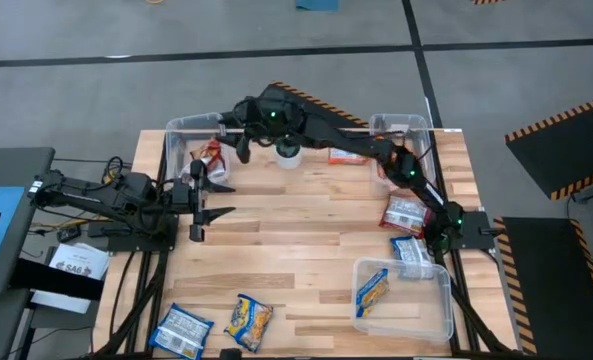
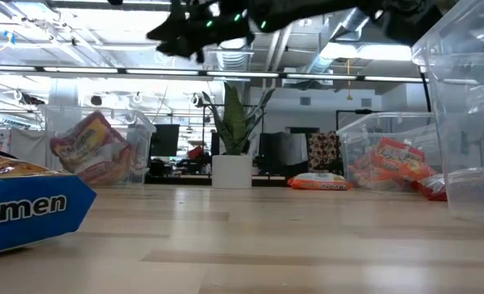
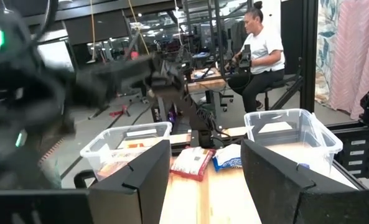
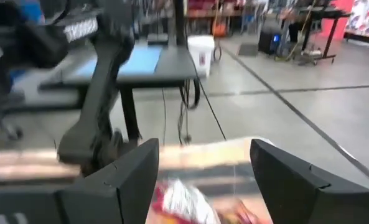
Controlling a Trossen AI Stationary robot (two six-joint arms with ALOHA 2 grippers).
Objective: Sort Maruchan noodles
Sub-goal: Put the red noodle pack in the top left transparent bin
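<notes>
Wooden table (image 1: 306, 215) — I've got the right gripper (image 1: 244, 146) spread over the far-left bin (image 1: 181, 130), red packet (image 1: 211, 155) dropped; next, fetch another. Left gripper (image 1: 208, 198) waits, jaws apart.

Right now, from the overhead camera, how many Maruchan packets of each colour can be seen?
red-and-white packets: 2
orange packets: 1
blue-and-white packets: 2
yellow-and-blue packets: 2
Total: 7
The right arm covers part of the far right bin, so more may be hidden there.
</notes>
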